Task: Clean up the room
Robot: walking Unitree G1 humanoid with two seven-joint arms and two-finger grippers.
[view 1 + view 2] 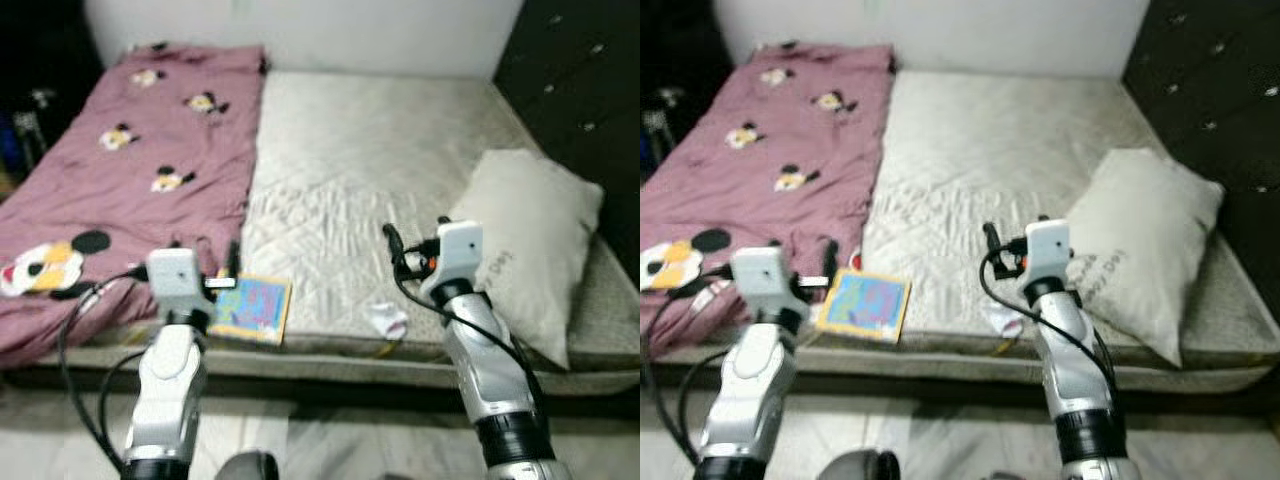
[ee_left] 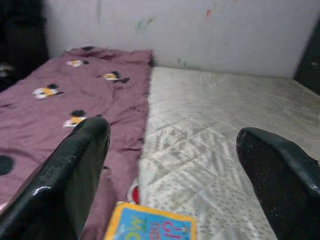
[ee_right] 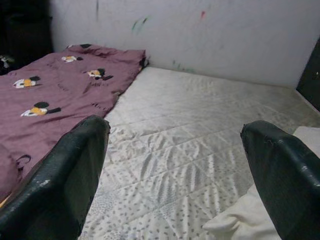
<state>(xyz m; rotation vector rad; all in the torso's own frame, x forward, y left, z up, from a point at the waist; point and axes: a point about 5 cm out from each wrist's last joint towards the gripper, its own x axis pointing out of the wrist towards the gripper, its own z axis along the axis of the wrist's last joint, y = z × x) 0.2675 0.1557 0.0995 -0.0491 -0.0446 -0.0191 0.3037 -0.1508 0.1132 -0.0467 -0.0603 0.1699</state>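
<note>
Both arms up nearest the camera, left hand (image 1: 222, 283) and right hand (image 1: 392, 243) both with fingers spread wide in the wrist views, gripping nothing. Beyond them the bed (image 1: 380, 170), pale quilted mattress, runs to the far wall. Maroon cartoon-print blanket (image 1: 130, 170) covers its left side, rumpled at the near edge. Big grey pillow (image 1: 525, 245) sits askew at the right near corner, overhanging the edge. Colourful book (image 1: 252, 308) lies flat at the near edge, just beside the left hand. Small white crumpled item (image 1: 388, 321), can't tell what, lies near the right arm. Book looks thin, stiff, light; pinch its near edge. Pillow soft, bulky; grab a corner.
</note>
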